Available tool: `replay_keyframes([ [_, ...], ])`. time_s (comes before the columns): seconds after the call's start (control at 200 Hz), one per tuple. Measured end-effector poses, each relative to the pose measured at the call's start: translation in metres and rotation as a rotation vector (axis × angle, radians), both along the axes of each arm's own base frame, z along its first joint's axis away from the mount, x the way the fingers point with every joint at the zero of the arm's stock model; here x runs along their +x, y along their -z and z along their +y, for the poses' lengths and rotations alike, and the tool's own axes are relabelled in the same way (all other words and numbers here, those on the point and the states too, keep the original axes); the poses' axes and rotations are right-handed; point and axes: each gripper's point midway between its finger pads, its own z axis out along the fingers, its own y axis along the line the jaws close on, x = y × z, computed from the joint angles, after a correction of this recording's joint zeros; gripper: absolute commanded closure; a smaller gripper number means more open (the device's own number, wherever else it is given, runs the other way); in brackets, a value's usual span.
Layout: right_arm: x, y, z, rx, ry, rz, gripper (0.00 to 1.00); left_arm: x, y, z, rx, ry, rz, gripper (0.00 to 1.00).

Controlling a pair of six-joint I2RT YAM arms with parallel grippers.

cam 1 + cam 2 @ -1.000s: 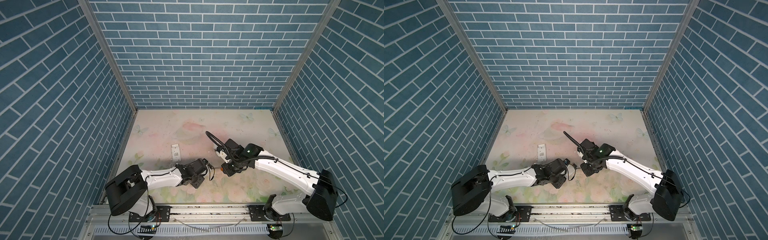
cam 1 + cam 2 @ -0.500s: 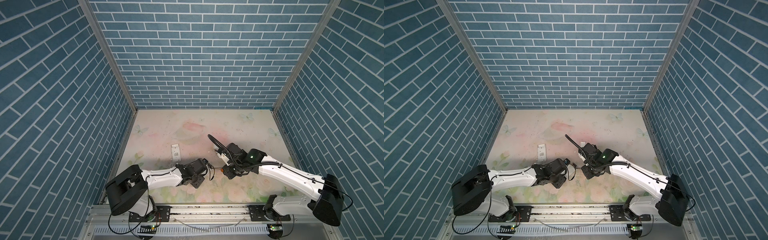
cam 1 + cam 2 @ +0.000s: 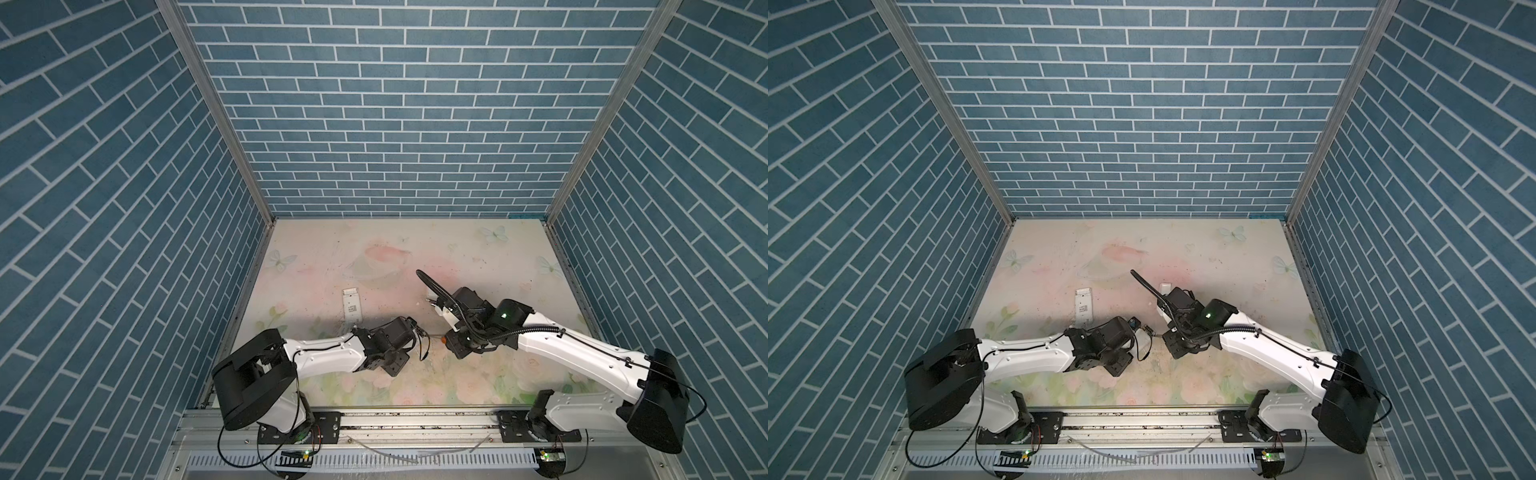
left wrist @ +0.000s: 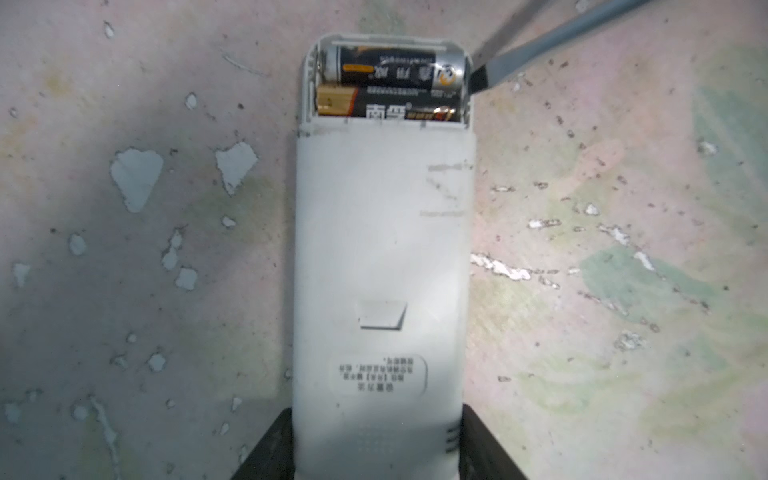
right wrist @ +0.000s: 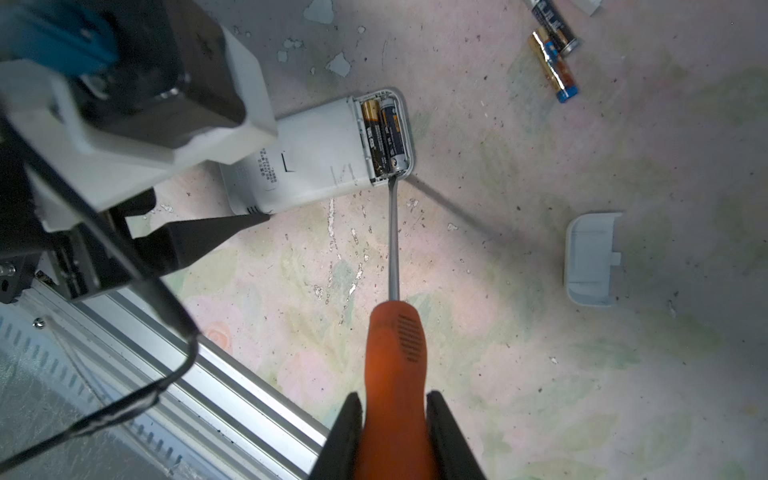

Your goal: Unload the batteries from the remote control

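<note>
A white remote control lies back up on the table, and my left gripper is shut on its end. Its compartment is uncovered, with two batteries lying side by side inside. My right gripper is shut on the orange handle of a screwdriver. The blade tip touches the compartment's end beside the outer battery. In both top views the two grippers meet near the table's middle front.
Two loose batteries lie on the table beyond the remote, and a white cover lies to one side. A second white remote lies behind my left arm. The metal front rail runs close by.
My right arm has shifted slightly toward the front while holding the screwdriver. The left arm and the remote have stayed in place.
</note>
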Motion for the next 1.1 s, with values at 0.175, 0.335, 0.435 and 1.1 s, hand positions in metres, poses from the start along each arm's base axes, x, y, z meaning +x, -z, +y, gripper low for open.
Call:
replay_keyframes([
  [0.175,0.001,-0.001,0.001,0.004,0.001,-0.003,1.00,0.000,0.000,-0.001,0.003,0.001,0.000,0.77],
  [0.335,0.001,-0.002,0.001,0.009,0.001,-0.009,1.00,0.001,0.001,-0.002,0.005,0.001,-0.001,0.78],
  [0.435,0.004,-0.003,0.002,0.014,0.006,-0.024,1.00,0.003,0.000,-0.005,-0.003,0.001,-0.009,0.79],
  [1.1,0.021,-0.023,0.021,0.109,0.003,-0.113,1.00,0.001,-0.001,-0.021,-0.031,0.060,-0.020,0.82],
])
